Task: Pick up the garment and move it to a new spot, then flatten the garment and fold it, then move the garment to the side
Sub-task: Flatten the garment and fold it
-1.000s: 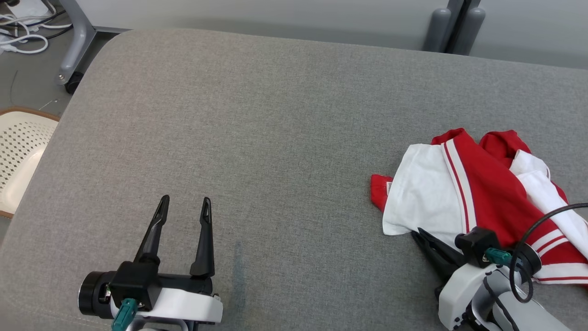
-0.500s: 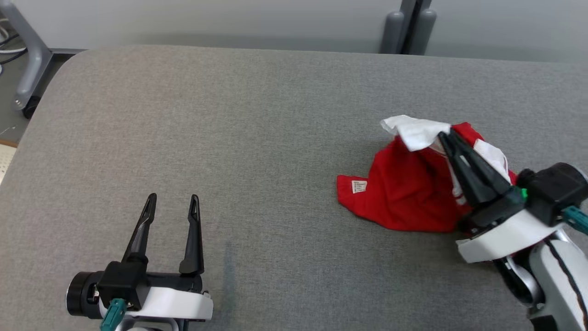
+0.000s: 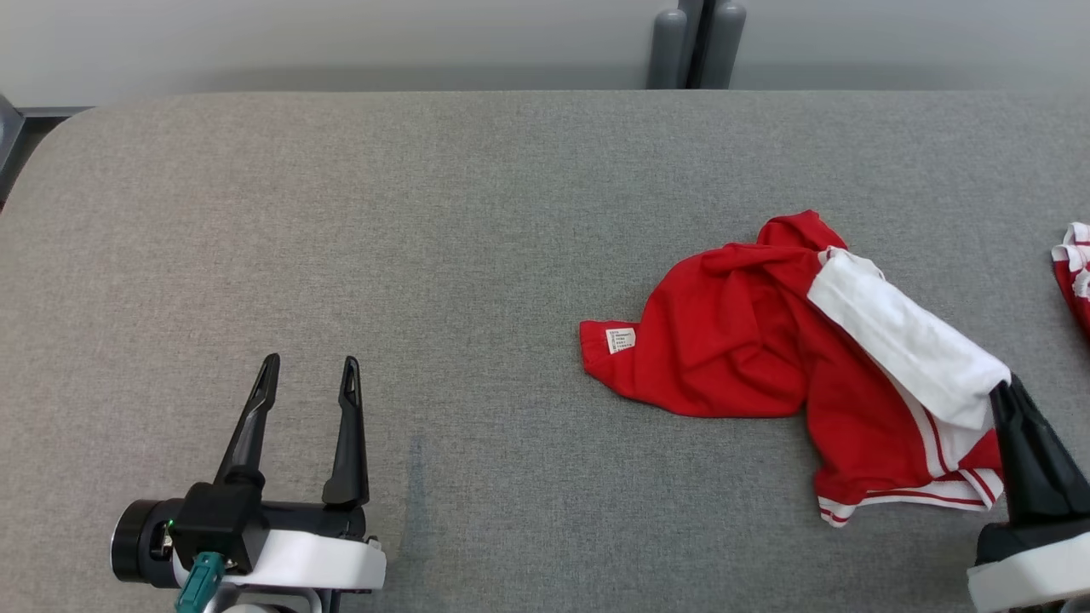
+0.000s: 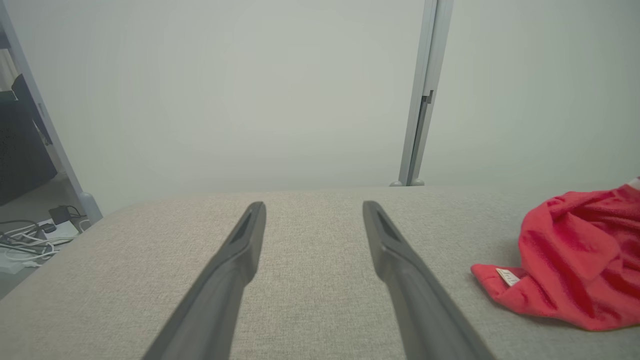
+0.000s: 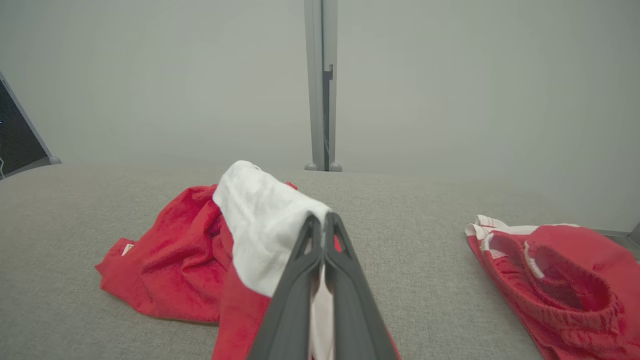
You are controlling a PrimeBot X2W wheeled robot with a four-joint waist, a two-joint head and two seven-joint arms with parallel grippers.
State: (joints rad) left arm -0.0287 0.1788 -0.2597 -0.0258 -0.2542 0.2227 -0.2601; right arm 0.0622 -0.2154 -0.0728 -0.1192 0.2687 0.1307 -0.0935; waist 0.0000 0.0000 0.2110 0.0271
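Grips the garment (image 3: 724,340) with the right gripper (image 3: 1003,393), pinched fully shut on the near end of the white panel (image 3: 903,340), toward the right of the tabletop (image 3: 426,213). Leaves most of the red cloth crumpled on the surface, label (image 3: 620,339) at the left tip. Raises only the white end a little, judging by the right wrist view. Holds the left gripper (image 3: 308,366) spread wide and empty, low over bare tabletop, well apart from the cloth.

Risks a slip first. Seems to pinch only a thin edge of fabric, so could lose it if dragged with the bulk lying on the rough grey weave. Could also have caught a single layer and peel the white panel away, leaving the red body bunched instead of travelling whole. Might tighten the twists by pulling from one point, making the flattening harder.

Should mind the second red-and-white garment (image 3: 1075,272) near the right edge. Could sweep into it or snag it if swung that way, mixing the two.

Cannot tell the amount of cloth between the fingers, hidden behind them in both views. Would probably help to bring the open left gripper to the labelled corner before spreading. Otherwise likely to fold the cloth over itself.
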